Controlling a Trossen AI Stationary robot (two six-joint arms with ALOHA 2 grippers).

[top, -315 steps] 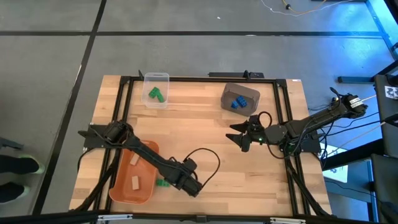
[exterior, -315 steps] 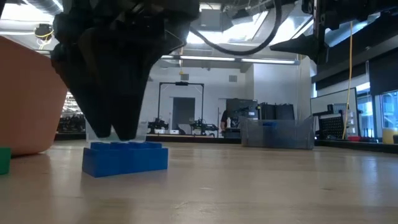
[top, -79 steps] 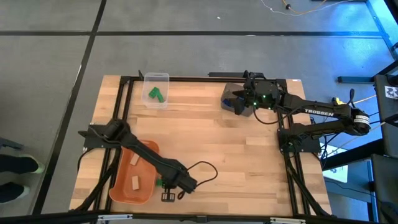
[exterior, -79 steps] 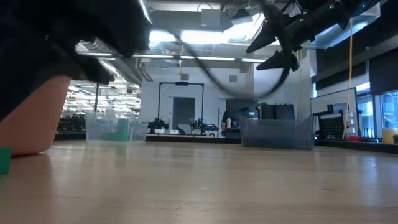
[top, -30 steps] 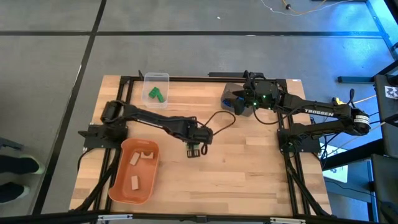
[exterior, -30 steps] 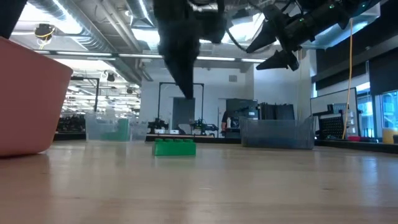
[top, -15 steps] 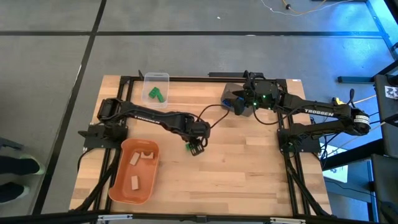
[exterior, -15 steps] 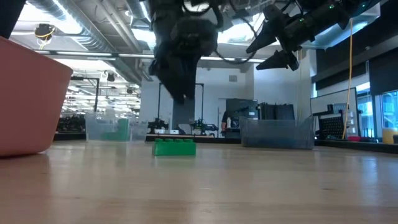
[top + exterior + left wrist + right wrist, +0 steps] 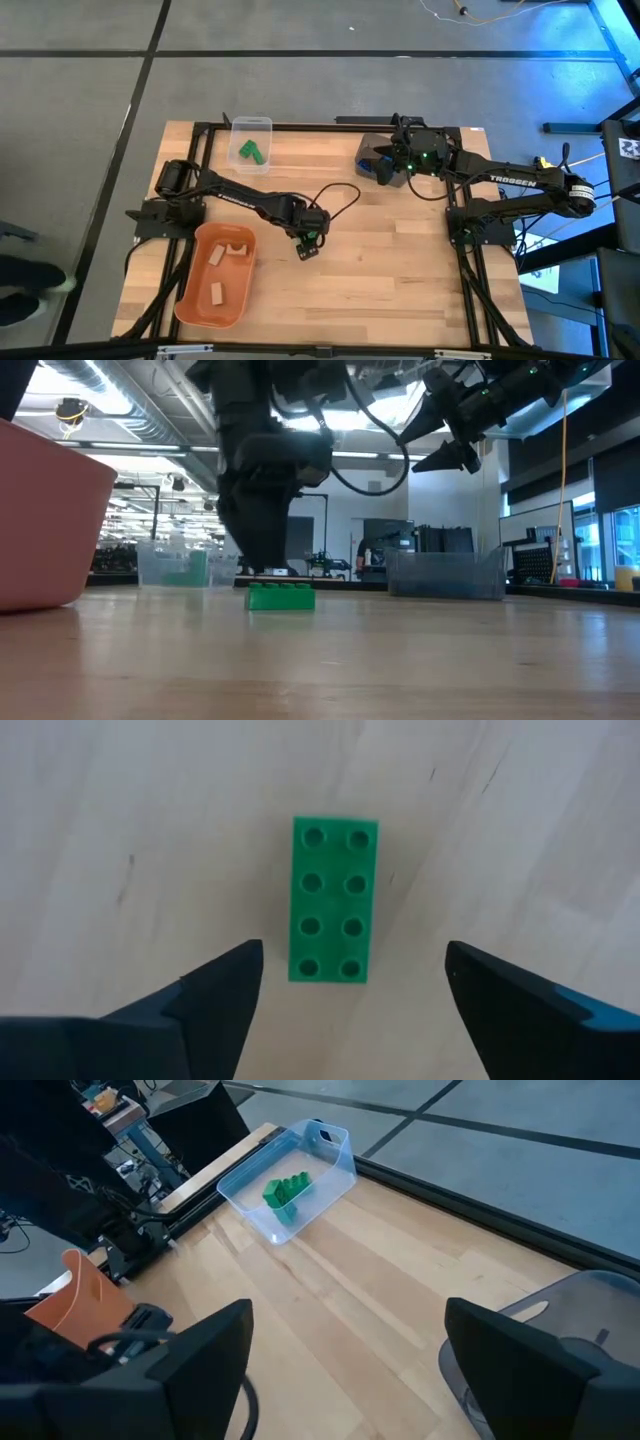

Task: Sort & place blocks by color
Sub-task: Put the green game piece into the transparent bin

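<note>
- At the near left we see the orange tub (image 9: 213, 290) with three tan blocks (image 9: 216, 294) inside, and at the far left the clear bin (image 9: 250, 144) already holding green blocks (image 9: 250, 151).
- Near the middle of the table lies a single green block (image 9: 334, 899), flat on the wood with its studs up. A second ago it lay in the same spot.
- Our left claw (image 9: 350, 982) hangs right over that block. A second ago its jaws were clenched; now they are spread wide, one on each side of the block and clear of it, holding nothing.
- We judge this to be the set-up for a grab: the jaws straddle the block's long sides, so the next move would be to drop down and close.
- From there, the block belongs in the clear bin with the other greens.
- At the far right our right claw (image 9: 385, 166) has not moved in the last few seconds. It hovers over the grey bin (image 9: 375, 150), jaws spread and empty, blue blocks (image 9: 380, 165) below it.
</note>
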